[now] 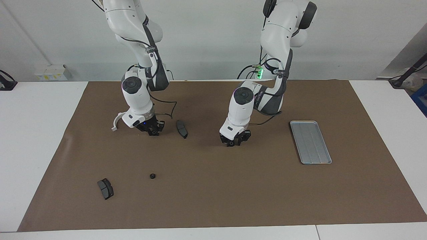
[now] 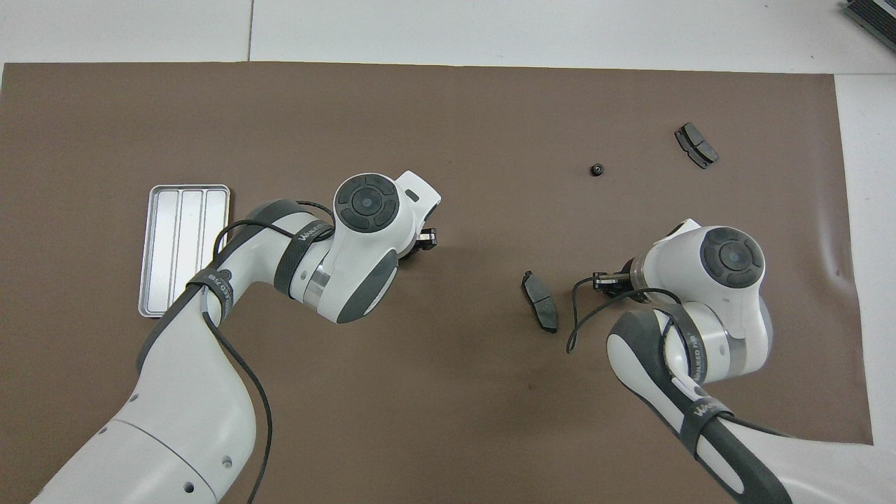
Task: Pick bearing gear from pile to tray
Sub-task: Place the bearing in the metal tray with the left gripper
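The pile is spread over the right arm's end of the brown mat. A tiny black round piece (image 1: pixel 152 176) (image 2: pixel 597 169) lies alone. One dark grey pad (image 1: pixel 181 129) (image 2: pixel 540 301) lies nearer the robots than it, a second pad (image 1: pixel 105 188) (image 2: pixel 696 145) farther. A white half-ring bracket (image 1: pixel 116 121) shows beside the right arm's wrist and is hidden in the overhead view. My right gripper (image 1: pixel 152 130) (image 2: pixel 605 281) is low over the mat beside the nearer pad. My left gripper (image 1: pixel 235 140) (image 2: pixel 425 241) is low over the mat's middle. The silver tray (image 1: pixel 310 141) (image 2: pixel 183 248) holds nothing.
The brown mat (image 1: pixel 213 200) covers most of the white table. The tray lies toward the left arm's end. A black cable (image 2: pixel 581 315) loops from the right wrist over the mat, close to the nearer pad.
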### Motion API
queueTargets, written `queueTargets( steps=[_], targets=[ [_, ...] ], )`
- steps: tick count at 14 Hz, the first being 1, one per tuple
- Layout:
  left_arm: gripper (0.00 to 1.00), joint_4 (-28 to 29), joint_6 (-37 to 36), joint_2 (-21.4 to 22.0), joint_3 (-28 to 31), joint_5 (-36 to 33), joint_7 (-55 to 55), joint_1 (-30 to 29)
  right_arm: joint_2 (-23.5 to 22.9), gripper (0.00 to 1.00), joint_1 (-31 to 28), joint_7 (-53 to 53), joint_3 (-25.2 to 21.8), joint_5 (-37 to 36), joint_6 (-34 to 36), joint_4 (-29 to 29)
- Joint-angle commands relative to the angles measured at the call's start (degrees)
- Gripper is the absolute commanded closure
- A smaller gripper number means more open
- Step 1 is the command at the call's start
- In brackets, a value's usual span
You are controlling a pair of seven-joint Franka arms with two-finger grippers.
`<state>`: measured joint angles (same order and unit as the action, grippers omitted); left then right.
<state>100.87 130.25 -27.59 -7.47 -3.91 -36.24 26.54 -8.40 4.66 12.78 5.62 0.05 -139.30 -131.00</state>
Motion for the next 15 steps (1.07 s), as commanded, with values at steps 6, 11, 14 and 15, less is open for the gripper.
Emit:
queueTargets(
  steps=[6, 11, 14, 15],
  targets=[
    [0.74, 1.8, 1.4, 0.8, 0.5, -1.4, -0.9, 1.1, -2.1, 1.00, -0.7, -1.3, 0.7, 2.2, 0.9, 7.5],
    [0.85, 0.1, 0.4, 1.0, 0.6, -1.3, -0.9, 0.3, -5.7, 1.00, 2.3, 9.0, 0.9, 2.4, 6.4, 16.9],
    [0.86, -4.3, -4.4, 2.2, 1.0, -1.4, 0.5, -5.2, -9.0, 1.00, 7.0, 19.1, 0.9, 2.3, 7.4, 22.1],
    [0.86, -6.2, -6.4, 2.3, 1.0, -1.4, 2.9, -6.9, -10.4, 1.00, 8.8, 22.0, 0.9, 2.3, 7.6, 23.8]
  ],
)
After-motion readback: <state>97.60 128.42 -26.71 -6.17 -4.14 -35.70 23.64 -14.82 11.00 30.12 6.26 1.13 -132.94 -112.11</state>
